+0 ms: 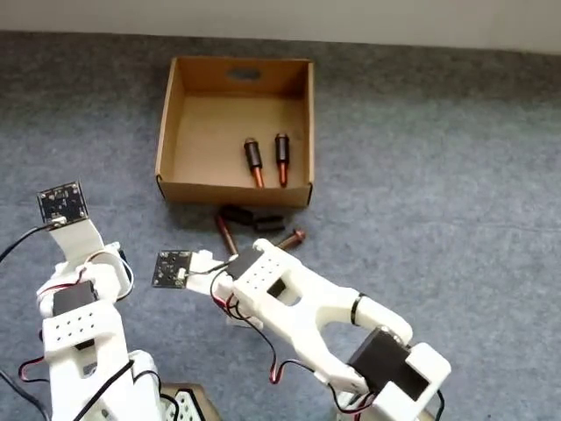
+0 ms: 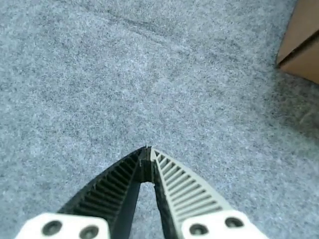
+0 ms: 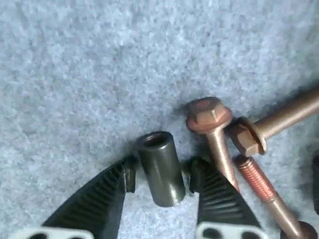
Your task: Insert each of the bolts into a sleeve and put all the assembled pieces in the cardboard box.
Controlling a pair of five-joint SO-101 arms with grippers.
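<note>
A dark sleeve (image 3: 160,169) lies on the grey carpet between the fingers of my right gripper (image 3: 162,173), which is open, with a fingertip close on each side. Three copper bolts lie right beside it: one (image 3: 213,130) nearest, one (image 3: 284,119) angled away, one (image 3: 261,189) along the finger. In the high view, two bolts (image 1: 225,235) (image 1: 292,239) and two more black sleeves (image 1: 237,213) (image 1: 268,224) lie in front of the cardboard box (image 1: 175,132). Two assembled pieces (image 1: 253,160) (image 1: 282,156) lie inside it. My left gripper (image 2: 146,152) is shut over bare carpet.
A corner of the cardboard box (image 2: 303,47) shows beyond the left gripper. The left arm (image 1: 79,298) stands at the near left of the table, the right arm (image 1: 324,320) stretches in from the near right. Grey carpet lies on all sides.
</note>
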